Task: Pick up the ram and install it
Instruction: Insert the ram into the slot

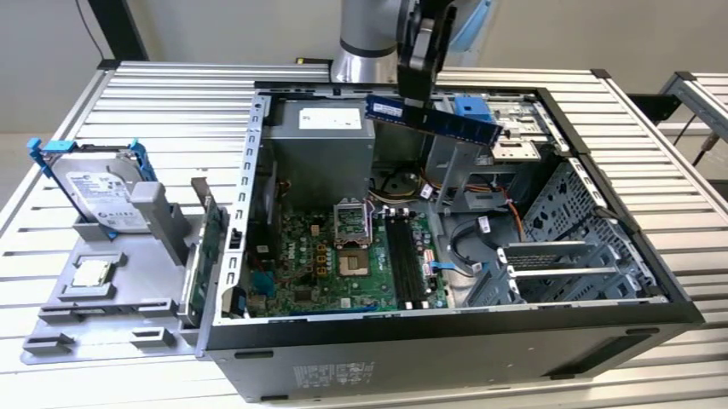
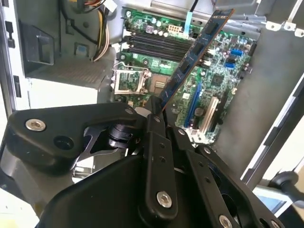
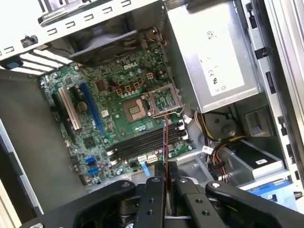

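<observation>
The ram (image 1: 455,123) is a long thin blue stick held in the air over the open computer case (image 1: 455,341), near its back wall. My gripper (image 1: 412,100) is shut on the stick a little left of its middle in the exterior view, and the longer part slants away to the right. In the second wrist view the ram (image 2: 192,57) reaches out from the gripper (image 2: 155,110) over the green motherboard (image 2: 223,71). In the first wrist view the ram (image 3: 165,142) is edge-on, rising from the gripper (image 3: 166,176) above the black memory slots (image 3: 137,145). Those slots (image 1: 404,256) lie well below the stick.
A grey power supply (image 1: 324,141) sits at the case's back. A metal drive cage (image 1: 592,230) stands on the exterior view's right. Outside the case on the left, a grey fixture (image 1: 125,298) holds a hard drive (image 1: 102,200), a processor chip (image 1: 91,273) and an upright green card (image 1: 205,256).
</observation>
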Robot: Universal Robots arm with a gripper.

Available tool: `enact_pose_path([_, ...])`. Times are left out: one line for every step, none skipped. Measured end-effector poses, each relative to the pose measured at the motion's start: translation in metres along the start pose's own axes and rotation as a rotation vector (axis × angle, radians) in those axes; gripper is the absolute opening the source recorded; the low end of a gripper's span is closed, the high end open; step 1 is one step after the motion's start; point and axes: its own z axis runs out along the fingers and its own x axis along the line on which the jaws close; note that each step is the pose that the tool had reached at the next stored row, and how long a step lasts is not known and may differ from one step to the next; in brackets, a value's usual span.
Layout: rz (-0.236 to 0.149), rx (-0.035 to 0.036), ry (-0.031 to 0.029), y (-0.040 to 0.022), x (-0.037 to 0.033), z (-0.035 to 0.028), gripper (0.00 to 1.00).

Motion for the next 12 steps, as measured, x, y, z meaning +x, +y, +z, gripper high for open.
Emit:
enact_pose_path([0.015,0.0000,0.0005,0.0000,0.0000,0.0000,0.00])
enact_pose_path([0.028,-0.0001,0.0008,0.0000,0.0000,0.0000,0.00])
enact_pose_path([0.042,-0.0001,0.0013,0.0000,0.0000,0.0000,0.00])
enact_pose_path([0.055,-0.0001,0.0018,0.0000,0.0000,0.0000,0.00])
enact_pose_path([0.068,-0.0001,0.0023,0.0000,0.0000,0.0000,0.00])
enact_pose_path([0.081,0.0000,0.0028,0.0000,0.0000,0.0000,0.00])
enact_pose_path([0.094,-0.0001,0.0033,0.0000,0.0000,0.0000,0.00])
enact_pose_path([0.107,-0.0001,0.0038,0.0000,0.0000,0.0000,0.00])
enact_pose_path([0.120,-0.0001,0.0042,-0.0001,0.0000,0.0000,0.00])
enact_pose_path([0.134,-0.0001,0.0047,-0.0001,0.0000,0.0000,0.00])
enact_pose_path([0.147,-0.0001,0.0051,0.0000,0.0000,0.0000,0.00])
enact_pose_path([0.160,-0.0001,0.0056,0.0000,0.0000,0.0000,0.00])
